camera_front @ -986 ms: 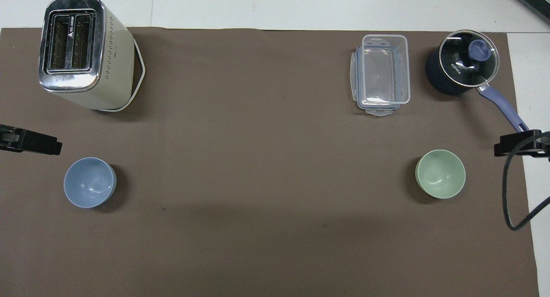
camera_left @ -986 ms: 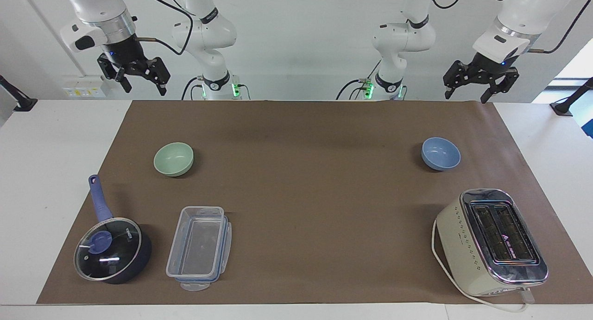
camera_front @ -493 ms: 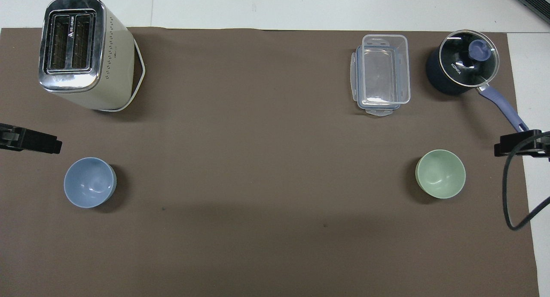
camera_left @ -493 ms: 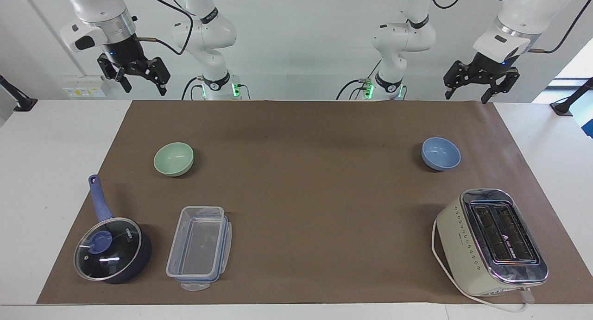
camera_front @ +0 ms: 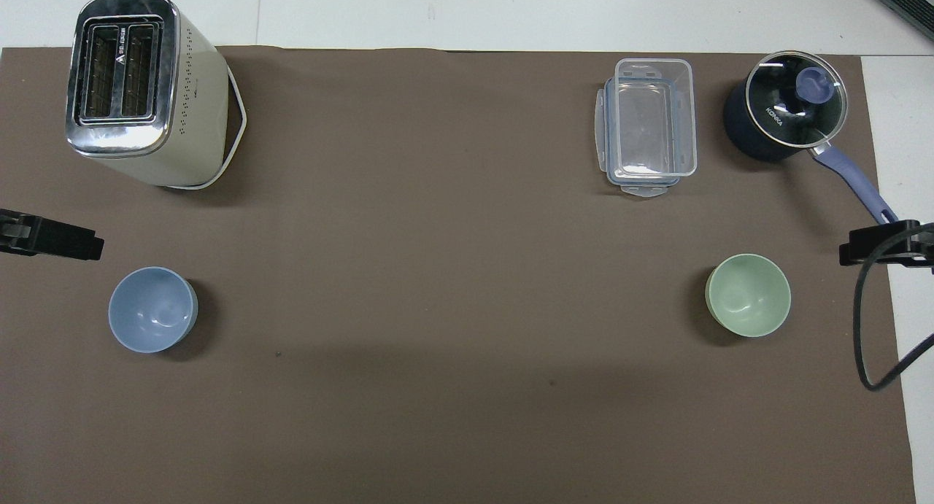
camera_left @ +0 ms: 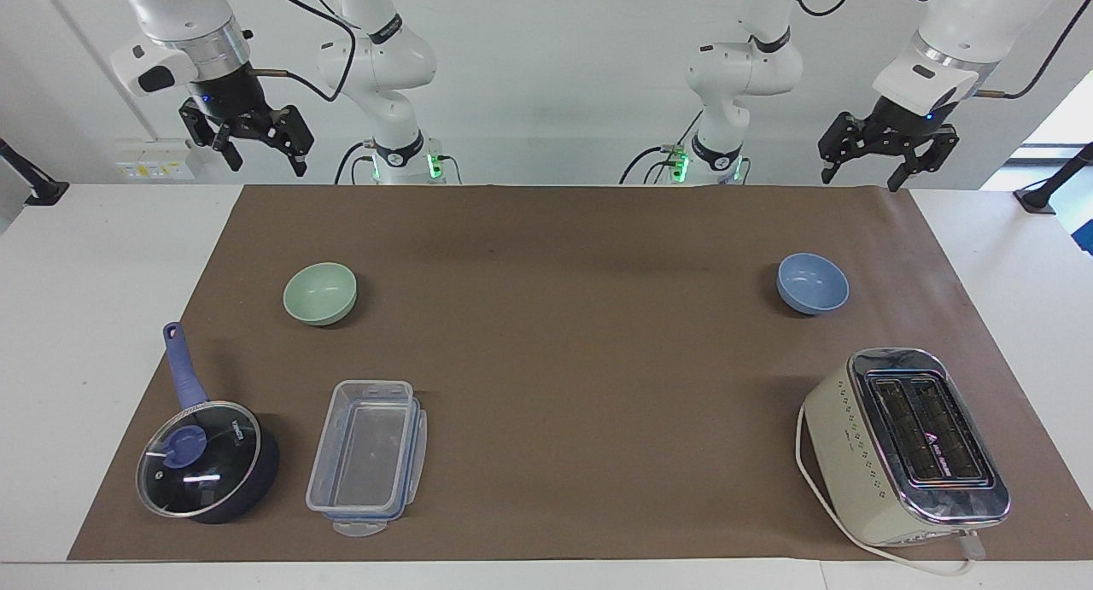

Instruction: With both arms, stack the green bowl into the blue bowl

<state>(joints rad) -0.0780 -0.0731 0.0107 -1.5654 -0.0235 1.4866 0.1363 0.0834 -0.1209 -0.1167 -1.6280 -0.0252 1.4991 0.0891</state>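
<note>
Green bowl (camera_left: 320,293), small round pale mint, matte, sits upright on brown paper mat (camera_left: 555,334) toward right arm's end of white desk (camera_left: 85,317). Periwinkle-blue round bowl (camera_left: 812,283) same row, left arm's end, well apart. Left pincer (camera_left: 858,178) and right pincer (camera_left: 261,159) both raised at desk's robot edge, wide open, empty. White wall (camera_left: 555,78) at the back.

Two bowls: one green bowl (camera_left: 320,293), one blue bowl (camera_left: 812,283). One toaster (camera_left: 907,446), one lidded saucepan (camera_left: 207,458), one clear plastic container (camera_left: 367,458), one brown mat (camera_left: 564,351), four robot arms.
</note>
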